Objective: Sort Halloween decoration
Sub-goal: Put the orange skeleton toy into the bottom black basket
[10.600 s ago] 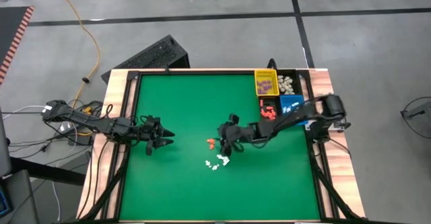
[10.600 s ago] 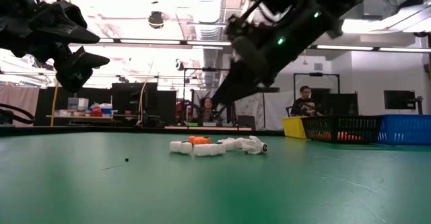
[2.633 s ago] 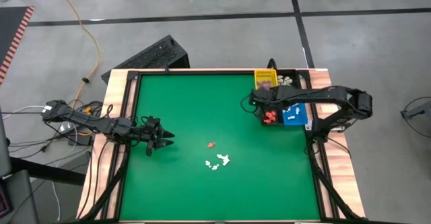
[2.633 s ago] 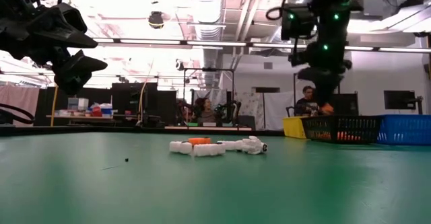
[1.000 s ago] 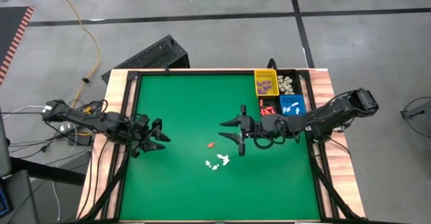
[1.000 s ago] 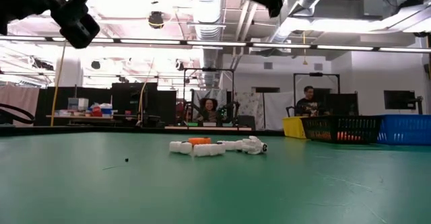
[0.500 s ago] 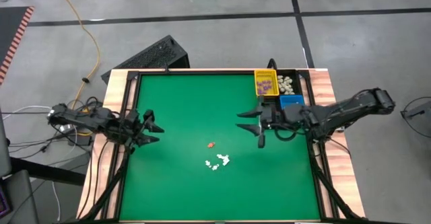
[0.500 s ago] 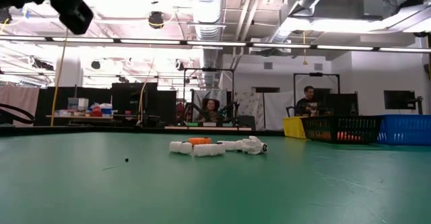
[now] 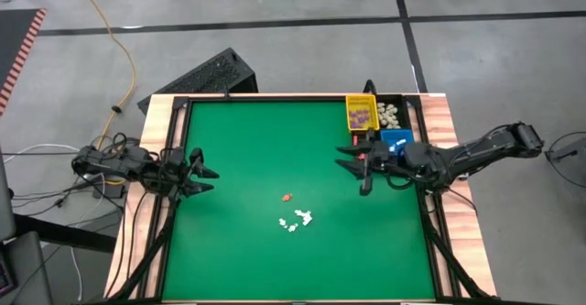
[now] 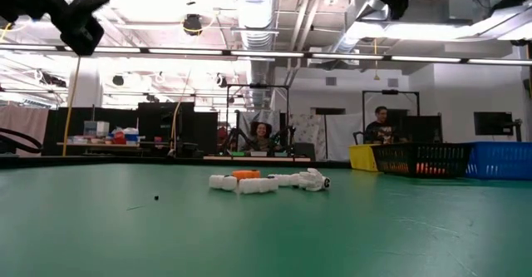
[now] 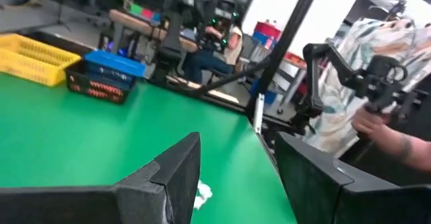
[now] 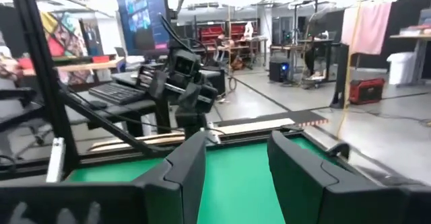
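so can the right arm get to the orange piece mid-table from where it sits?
Probably yes: right gripper hangs open beside the bins, and only bare mat lies between it and the orange piece.

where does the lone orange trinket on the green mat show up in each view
High view: orange trinket, mid-mat, just above the white trinkets.
Low view: orange trinket, behind the white row.
Left wrist view: not visible; only a white piece.
Right wrist view: not in it.
Shared landmark: the white cluster.
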Tool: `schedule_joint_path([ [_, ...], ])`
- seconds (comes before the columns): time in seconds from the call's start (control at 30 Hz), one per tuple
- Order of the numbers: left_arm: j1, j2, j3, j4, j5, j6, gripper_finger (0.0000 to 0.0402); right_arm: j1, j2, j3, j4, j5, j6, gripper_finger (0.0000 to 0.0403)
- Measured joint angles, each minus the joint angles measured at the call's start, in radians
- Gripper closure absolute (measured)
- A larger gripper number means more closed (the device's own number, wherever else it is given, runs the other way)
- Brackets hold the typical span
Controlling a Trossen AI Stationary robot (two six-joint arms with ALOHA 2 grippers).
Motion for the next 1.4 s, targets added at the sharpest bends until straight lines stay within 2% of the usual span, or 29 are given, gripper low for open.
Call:
schedule_joint_path([
  [0.13, 0.0, -0.004, -0.001, 0.001, -0.035, 0.034, 0.0221, 0.005, 0.004, -0.034, 0.003, -0.002, 0.076, 0.0225],
  [0.27, 0.0, -0.004, -0.003, -0.003, -0.055, 0.056, 0.0221, 0.029, 0.073, -0.05, 0.013, -0.002, 0.128, 0.0225],
  [0.37, 0.0, -0.004, -0.003, -0.009, -0.055, 0.056, 0.0221, 0.05, 0.165, -0.05, 0.089, -0.005, 0.144, 0.0225],
  [0.63, 0.0, -0.004, -0.003, -0.074, -0.071, 0.047, 0.0221, 0.067, 0.499, -0.048, 0.484, -0.01, 0.129, 0.0225],
  [0.77, 0.0, -0.004, -0.003, -0.079, -0.073, 0.047, 0.0221, 0.062, 0.64, -0.003, 0.528, -0.017, 0.127, 0.0225],
  [0.87, 0.0, -0.004, -0.003, -0.093, -0.086, 0.052, 0.0221, 0.057, 0.719, 0.059, 0.487, -0.024, 0.091, 0.0225],
  [1.0, 0.0, -0.003, -0.003, -0.109, -0.148, 0.047, 0.0221, 0.03, 0.777, 0.156, 0.344, -0.034, 0.055, 0.0225],
  [1.1, 0.0, -0.003, -0.003, -0.117, -0.182, 0.014, 0.0221, 0.006, 0.798, 0.243, 0.154, -0.088, 0.012, 0.0225],
  [1.27, 0.0, -0.003, -0.003, -0.128, -0.182, 0.002, 0.0221, -0.028, 0.816, 0.39, -0.154, -0.129, -0.023, 0.0232],
  [1.4, 0.0, -0.003, -0.003, -0.151, -0.18, 0.001, 0.0221, -0.061, 0.815, 0.429, -0.203, -0.192, -0.054, 0.024],
])
